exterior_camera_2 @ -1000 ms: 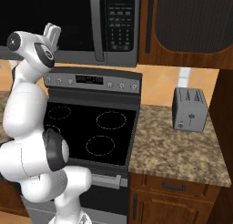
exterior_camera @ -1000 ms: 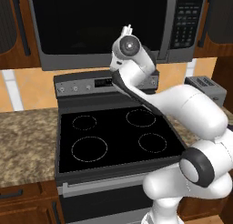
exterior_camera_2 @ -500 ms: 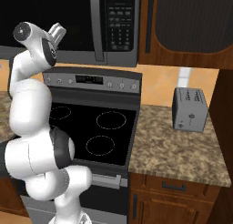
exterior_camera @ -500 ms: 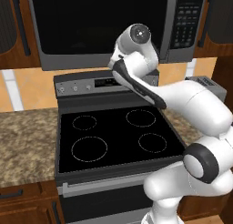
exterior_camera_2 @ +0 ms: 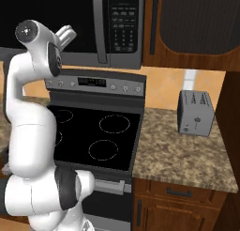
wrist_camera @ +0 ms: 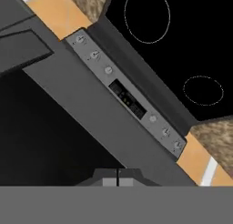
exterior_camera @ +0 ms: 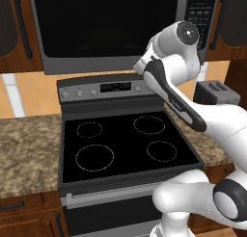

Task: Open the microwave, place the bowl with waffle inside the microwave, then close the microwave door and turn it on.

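Left base view: the white arm (exterior_camera: 193,111) rises from the lower right and bends across the stove (exterior_camera: 120,144), its wrist lifted against the lower right part of the microwave (exterior_camera: 120,29). The hand itself is hidden behind the arm's own links, so the jaws cannot be read here. The microwave door (exterior_camera: 103,24) sits shut, its top cut off by the frame; the keypad (exterior_camera: 198,14) is partly covered by the wrist joint. A grey toaster (exterior_camera: 215,92) peeks out behind the forearm on the tabletop (exterior_camera: 26,149).

Right base view: the arm climbs the left edge, and the gripper (exterior_camera_2: 67,34) points up and to the right at the door's lower edge, just left of the vertical strip. The 2 jaws look pressed together, holding nothing. The bowl cannot be made out anywhere on the stove or tabletop.

Hand view: rolled hard over, it looks along the microwave's dark front toward the stove's control panel (wrist_camera: 129,100) and 2 burner rings. The fingertips (wrist_camera: 109,178) meet at the bottom, clenched on nothing.

Against half a second before, the wrist has swung further right along the microwave front and the elbow stands lower; the stove, toaster and door have not shifted.
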